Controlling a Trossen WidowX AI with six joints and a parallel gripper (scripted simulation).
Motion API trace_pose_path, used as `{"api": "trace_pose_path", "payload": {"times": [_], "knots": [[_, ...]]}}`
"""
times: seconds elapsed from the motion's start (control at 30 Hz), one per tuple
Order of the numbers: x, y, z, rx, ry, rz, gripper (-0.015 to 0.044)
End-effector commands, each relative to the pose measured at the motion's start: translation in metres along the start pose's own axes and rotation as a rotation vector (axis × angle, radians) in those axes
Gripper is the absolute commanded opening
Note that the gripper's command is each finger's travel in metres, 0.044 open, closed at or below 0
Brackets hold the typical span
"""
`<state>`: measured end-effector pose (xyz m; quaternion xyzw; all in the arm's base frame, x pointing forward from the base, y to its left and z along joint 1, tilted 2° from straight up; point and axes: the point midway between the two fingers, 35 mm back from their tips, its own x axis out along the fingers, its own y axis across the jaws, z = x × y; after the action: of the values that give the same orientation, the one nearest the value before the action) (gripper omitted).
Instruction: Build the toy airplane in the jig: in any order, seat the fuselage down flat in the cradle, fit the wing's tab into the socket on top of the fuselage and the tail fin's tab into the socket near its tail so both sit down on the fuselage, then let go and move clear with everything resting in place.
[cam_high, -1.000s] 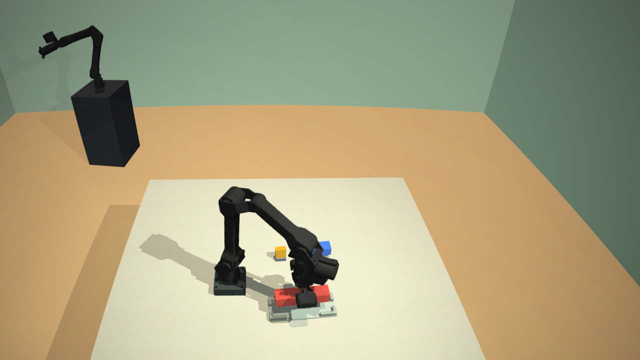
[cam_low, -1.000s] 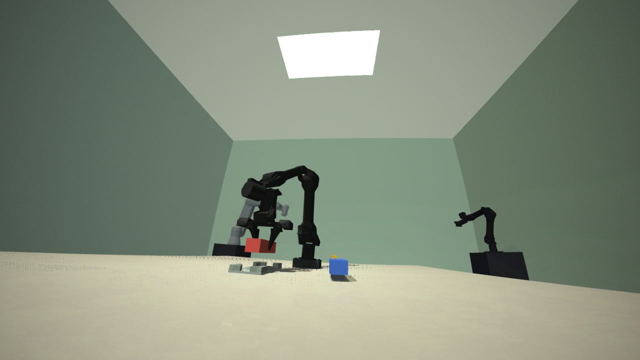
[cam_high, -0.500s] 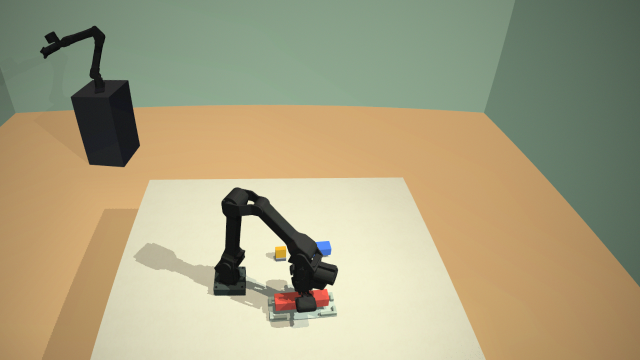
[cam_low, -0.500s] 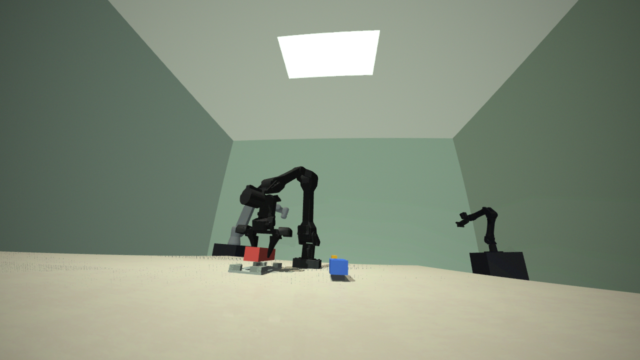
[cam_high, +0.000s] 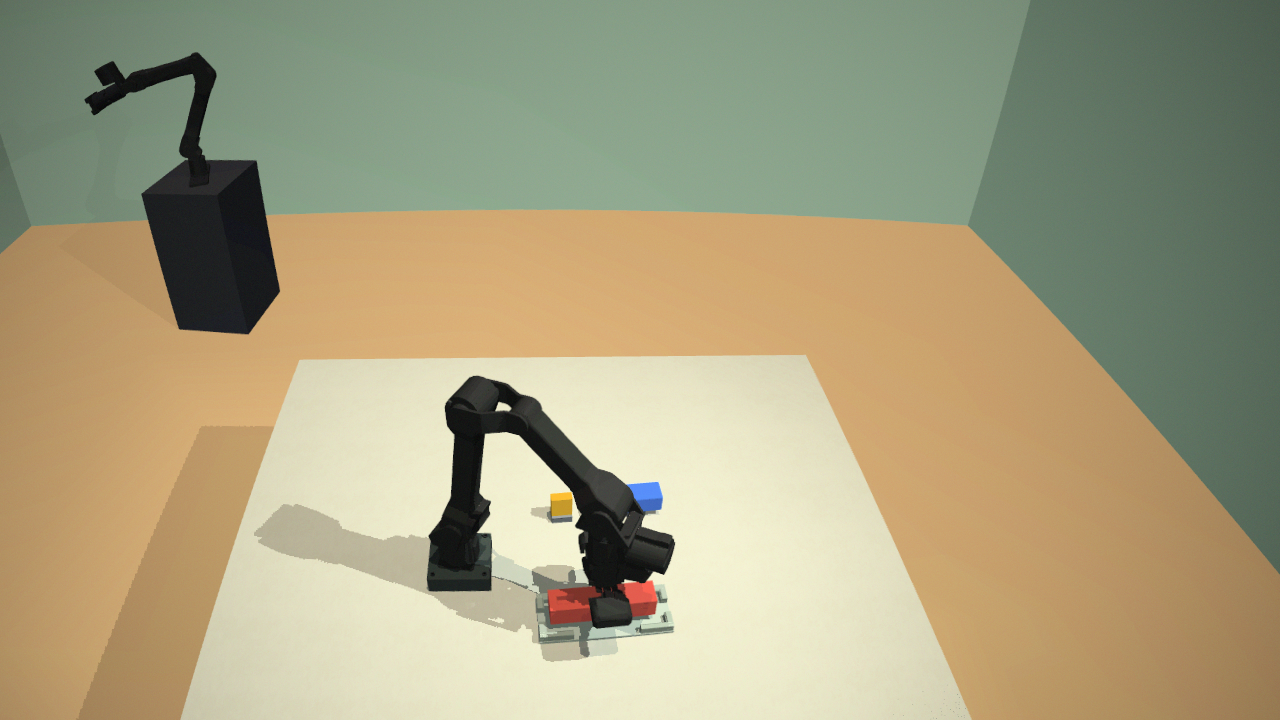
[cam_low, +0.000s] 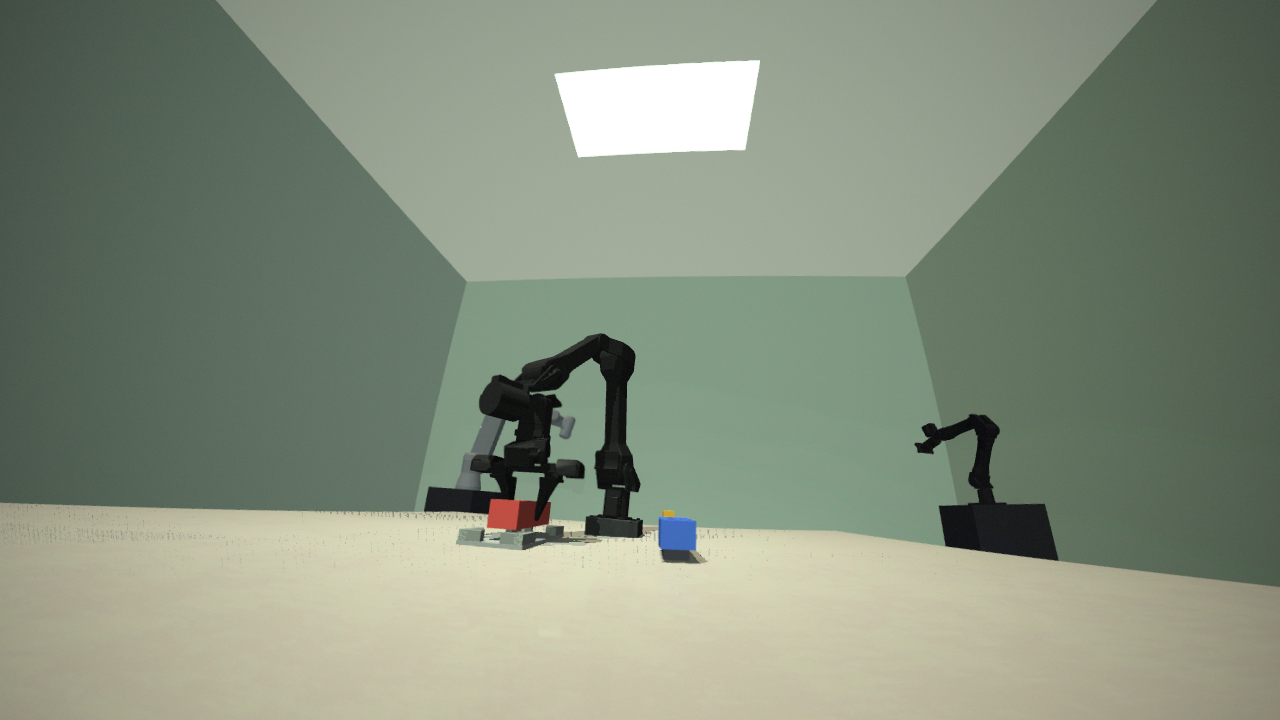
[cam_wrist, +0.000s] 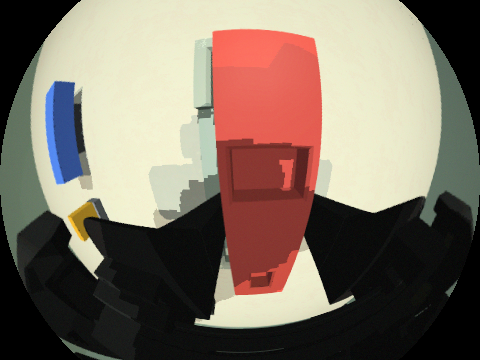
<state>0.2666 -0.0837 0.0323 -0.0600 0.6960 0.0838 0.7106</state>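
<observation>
My gripper (cam_high: 611, 603) (cam_low: 525, 510) (cam_wrist: 260, 195) is shut on the red fuselage (cam_high: 568, 606) (cam_low: 509, 514) (cam_wrist: 265, 100), its fingers across the sides near the large top socket. The fuselage is level, very low over the grey jig (cam_high: 559, 634) (cam_low: 516, 540) (cam_wrist: 202, 75) and lengthwise along it. I cannot tell whether it touches the cradle; its underside is hidden. Both top sockets are empty. The blue wing (cam_high: 646, 496) (cam_low: 677, 533) (cam_wrist: 67, 132) and the yellow tail fin (cam_high: 561, 504) (cam_low: 668, 513) (cam_wrist: 82, 220) stand apart from the jig, each on a dark part.
My arm's base (cam_high: 459, 573) (cam_low: 614, 526) stands left of the jig in the top view. Another black arm stands on a dark pedestal (cam_high: 214, 259) (cam_low: 998, 532) far off. A grey arm (cam_low: 487, 438) stands in the background of the exterior view.
</observation>
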Motion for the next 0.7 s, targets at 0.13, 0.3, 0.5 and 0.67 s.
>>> {"api": "trace_pose_path", "payload": {"times": [0.13, 0.3, 0.5, 0.67], "knots": [[-0.0004, -0.0001, 0.0002, 0.0, -0.001, 0.0, 0.0109], [-0.0004, -0.0001, 0.0002, 0.0, -0.001, 0.0, 0.024], [-0.0004, -0.0001, 0.0002, 0.0, -0.001, 0.0, 0.0398], [-0.0004, -0.0001, 0.0002, 0.0, -0.001, 0.0, 0.044]]}}
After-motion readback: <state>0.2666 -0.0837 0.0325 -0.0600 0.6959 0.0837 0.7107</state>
